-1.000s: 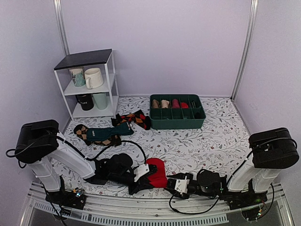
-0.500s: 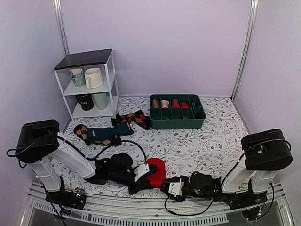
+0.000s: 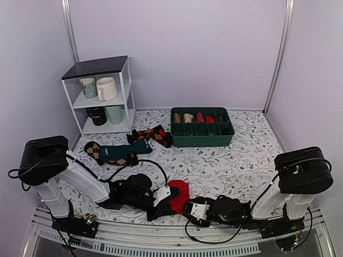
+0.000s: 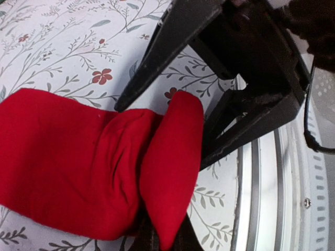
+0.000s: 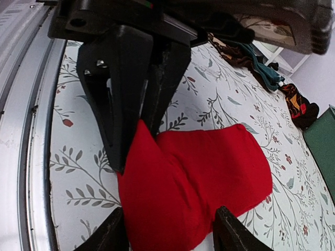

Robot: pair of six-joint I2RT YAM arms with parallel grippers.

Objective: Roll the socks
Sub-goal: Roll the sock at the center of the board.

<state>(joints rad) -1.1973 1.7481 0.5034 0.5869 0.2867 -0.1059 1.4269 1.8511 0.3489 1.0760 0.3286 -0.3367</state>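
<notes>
The red socks [image 3: 179,194] lie stacked near the table's front edge, their near end folded up into a raised flap. They also show in the left wrist view [image 4: 78,157] and the right wrist view [image 5: 209,162]. My left gripper [image 3: 163,204] is shut on that folded flap; its fingers [image 4: 149,241] pinch the fabric from above. It also shows in the right wrist view [image 5: 133,149]. My right gripper [image 3: 193,206] is open, its fingertips [image 5: 116,230] straddling the socks' near end without closing. It also shows in the left wrist view [image 4: 162,136].
A dark teal sock [image 3: 120,151] and orange-and-black argyle socks [image 3: 153,135] lie at the back left. A green divided tray [image 3: 202,140] holds rolled socks. A white shelf [image 3: 102,96] with mugs stands far left. The metal front rail [image 5: 21,130] runs just beside the socks.
My right gripper has moved slightly left and down at the red socks. The left gripper has kept its hold in place.
</notes>
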